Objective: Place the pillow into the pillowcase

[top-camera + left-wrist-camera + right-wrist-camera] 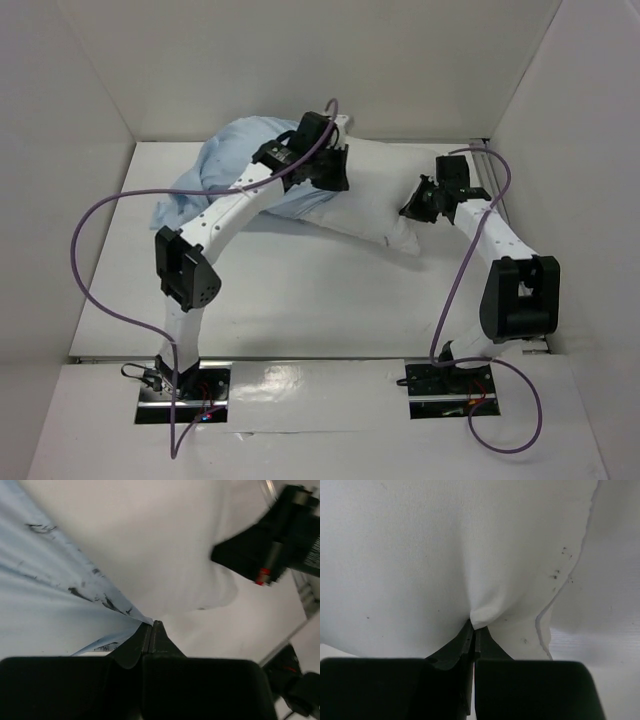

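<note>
Jaws pressed together on both arms: right gripper (474, 630) pinching a fold of the plump white fabric pillow (372, 195) toward the desk's (300, 290) far-right corner, left gripper (152, 630) nipping the thin speckled light-blue cloth pillowcase (225, 160) by the far edge.

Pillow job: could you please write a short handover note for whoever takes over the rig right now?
The left gripper is shut on the pillowcase edge.
The right gripper is shut on a pinch of the pillow, at its right end.
Both things lie at the far side of the table, pillowcase to the left.
Done: both grips.
Left: most of the pillow is bare; pull the pillowcase over it.
</note>
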You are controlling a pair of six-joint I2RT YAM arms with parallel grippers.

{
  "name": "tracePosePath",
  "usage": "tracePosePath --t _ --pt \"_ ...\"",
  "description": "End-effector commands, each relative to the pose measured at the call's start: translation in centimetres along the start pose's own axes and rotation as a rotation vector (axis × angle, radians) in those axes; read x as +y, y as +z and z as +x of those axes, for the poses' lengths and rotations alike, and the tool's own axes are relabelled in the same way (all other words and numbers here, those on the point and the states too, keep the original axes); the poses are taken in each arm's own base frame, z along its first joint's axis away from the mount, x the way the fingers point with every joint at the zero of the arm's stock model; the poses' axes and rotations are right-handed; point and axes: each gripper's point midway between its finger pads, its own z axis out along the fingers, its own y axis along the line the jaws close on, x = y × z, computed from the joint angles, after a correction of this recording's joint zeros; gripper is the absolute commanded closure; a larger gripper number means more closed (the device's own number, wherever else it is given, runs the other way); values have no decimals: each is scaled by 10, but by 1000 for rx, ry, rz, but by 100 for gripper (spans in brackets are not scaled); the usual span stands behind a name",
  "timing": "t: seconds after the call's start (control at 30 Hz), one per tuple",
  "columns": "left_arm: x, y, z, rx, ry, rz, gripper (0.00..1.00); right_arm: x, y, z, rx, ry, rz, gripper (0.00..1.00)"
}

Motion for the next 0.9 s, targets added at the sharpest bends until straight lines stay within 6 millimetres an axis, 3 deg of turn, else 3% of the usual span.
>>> tracePosePath --t 0.0,0.03,0.13,0.3,0.37,0.4,0.47,0.5,0.57,0.6,0.7,0.73,0.77,0.8,0.87 --pt "-95 -26 -11 9 22 381 100 47 -11 4 -16 -9 -165 100" --pt "-104 -30 -11 11 31 409 100 48 -15 0 -34 -12 -162 100" --pt "-98 -39 -18 -19 28 392 100 53 -24 -6 -68 -12 -157 100" --pt "-47 -43 -46 -80 -41 301 100 52 -26 -3 -83 7 -168 100" --pt "-41 -36 -54 -87 -72 306 100 65 -26 -6 -86 15 -207 100" --pt "-48 -43 -65 -113 -76 328 100 67 -26 -10 -91 13 -211 100" --pt "-69 -48 -71 -119 -70 404 100 92 -28 -14 -92 2 -263 100" --pt "-97 -50 -67 -114 -36 461 100 102 -31 -15 -102 -13 -285 100" --pt "-121 -52 -61 -116 21 499 100 121 -31 -8 -90 -5 -324 100" --pt "-122 -48 -57 -112 33 489 100 121 -31 -8 -88 7 -325 100" --pt "-76 -32 -52 -89 -16 369 100 127 -30 5 -71 21 -345 100" --pt "-52 -41 -64 -117 -41 335 93 126 -32 14 -68 28 -342 100" --pt "-38 -44 -64 -113 -38 310 59 125 -33 15 -71 40 -348 100" --pt "-26 -45 -61 -101 -44 288 43 123 -32 21 -67 38 -340 100" --pt "-11 -68 -67 -133 -18 243 25 120 -32 25 -65 47 -339 100"
